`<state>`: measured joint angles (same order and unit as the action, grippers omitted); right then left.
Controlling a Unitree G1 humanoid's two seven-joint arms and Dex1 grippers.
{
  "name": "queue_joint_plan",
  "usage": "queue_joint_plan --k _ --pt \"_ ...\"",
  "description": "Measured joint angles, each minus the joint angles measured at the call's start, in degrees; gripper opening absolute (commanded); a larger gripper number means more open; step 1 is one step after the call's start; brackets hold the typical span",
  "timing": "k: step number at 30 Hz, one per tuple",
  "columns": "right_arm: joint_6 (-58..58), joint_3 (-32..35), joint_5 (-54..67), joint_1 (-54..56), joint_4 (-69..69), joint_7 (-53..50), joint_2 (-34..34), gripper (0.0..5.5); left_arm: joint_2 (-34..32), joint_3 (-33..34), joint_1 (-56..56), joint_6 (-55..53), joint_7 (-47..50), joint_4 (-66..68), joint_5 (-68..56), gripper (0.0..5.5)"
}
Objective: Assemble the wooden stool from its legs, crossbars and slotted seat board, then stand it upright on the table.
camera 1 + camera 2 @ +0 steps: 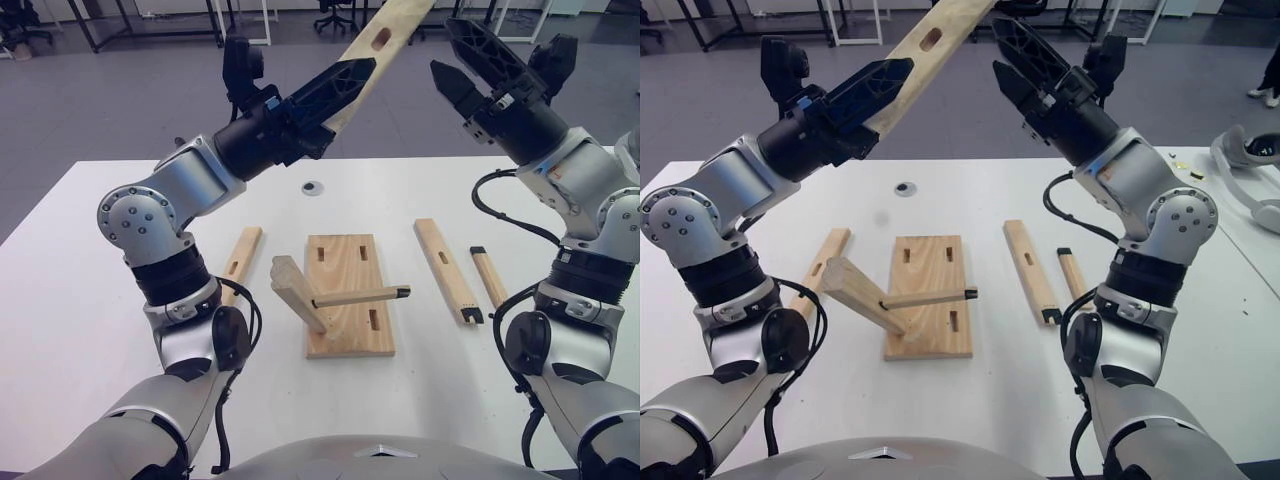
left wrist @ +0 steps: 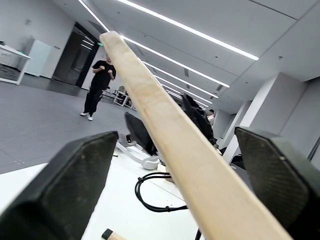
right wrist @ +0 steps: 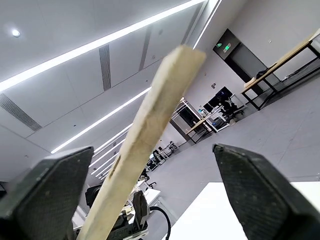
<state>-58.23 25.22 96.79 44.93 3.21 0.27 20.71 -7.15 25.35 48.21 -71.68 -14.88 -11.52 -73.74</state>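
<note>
My left gripper [image 1: 338, 88] is raised high over the table's back edge, shut on a long wooden leg [image 1: 385, 38] with a slot, which slants up and to the right. That leg [image 2: 170, 130] runs between its fingers. My right gripper [image 1: 463, 68] is open, held high just right of the leg and apart from it. The leg [image 3: 142, 135] stands in front of its spread fingers. The slotted seat board [image 1: 350, 262] lies flat mid-table. A leg [image 1: 297, 290] with a crossbar [image 1: 362, 296] plugged into it rests on the board.
Another leg [image 1: 241, 262] lies left of the board. A third leg [image 1: 448, 270] and a short crossbar [image 1: 488, 277] lie to its right. A round grommet [image 1: 313, 187] sits behind the board. A white headset [image 1: 1252, 165] lies at the far right.
</note>
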Motion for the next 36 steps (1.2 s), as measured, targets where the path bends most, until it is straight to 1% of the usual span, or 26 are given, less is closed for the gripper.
queue_joint_plan --k 4,9,13,16,17,18,19,20,23,26,28,29,32,34,36 --pt "0.59 -1.22 2.02 0.01 0.57 -1.00 0.01 4.42 -1.00 -2.93 -0.04 1.04 0.23 -0.37 -3.36 4.11" --pt "2.35 -2.60 4.83 0.40 0.22 -2.35 -0.04 4.42 -4.35 -6.42 -3.12 0.85 0.76 -2.08 -7.65 4.11" --pt "3.58 -3.02 7.00 0.42 -0.15 -2.79 -0.03 3.73 -6.40 -8.53 -4.79 1.24 1.45 -2.24 -9.70 4.11" --pt "5.08 -3.36 7.79 0.42 -1.95 -2.79 -0.04 3.07 -7.33 -10.00 -5.01 3.30 1.28 -2.37 -9.80 4.11" --pt "5.22 -3.74 7.89 0.42 -2.07 -2.80 -0.05 2.88 -7.35 -10.23 -5.01 3.82 1.48 -2.23 -9.79 4.50" --pt "5.48 -4.22 8.70 0.42 -2.26 -2.83 -0.14 2.63 -7.38 -10.49 -5.02 4.56 1.74 -2.06 -9.94 4.70" --pt "5.56 -4.61 9.00 0.42 -2.98 -2.83 -0.33 2.54 -7.43 -10.51 -5.14 4.95 1.86 -1.86 -10.61 4.80" --pt "5.68 -5.07 9.03 0.42 -3.48 -2.85 -0.56 2.28 -7.43 -10.53 -5.18 5.12 1.86 -1.86 -11.79 5.02" --pt "6.77 -5.86 9.25 0.41 -4.00 -3.22 -0.90 1.80 -7.82 -10.84 -5.22 6.13 1.83 -1.86 -14.08 5.39" --pt "7.44 -6.31 9.24 0.37 -4.03 -3.58 -0.91 1.08 -9.13 -11.74 -6.41 6.88 1.84 -1.87 -14.38 5.40" --pt "7.69 -6.49 9.24 0.23 -4.18 -3.96 -0.91 0.75 -10.23 -11.79 -7.11 7.46 1.83 -1.85 -13.89 5.40" --pt "7.96 -6.48 9.24 0.09 -4.38 -4.35 -0.90 0.48 -11.23 -11.79 -7.28 8.18 1.76 -1.67 -13.11 5.40" --pt "8.89 -6.47 9.20 -0.17 -5.14 -4.87 -0.87 0.05 -13.07 -11.75 -7.97 9.59 1.41 -1.06 -10.59 5.40" --pt "9.29 -6.42 8.73 -1.24 -6.15 -6.12 -0.26 0.05 -14.29 -11.54 -8.43 11.08 1.27 -0.39 -8.47 5.40" --pt "9.17 -6.87 4.75 -3.39 -6.02 -6.80 1.96 0.05 -14.90 -11.31 -9.29 12.09 1.25 -0.39 -6.78 5.40"
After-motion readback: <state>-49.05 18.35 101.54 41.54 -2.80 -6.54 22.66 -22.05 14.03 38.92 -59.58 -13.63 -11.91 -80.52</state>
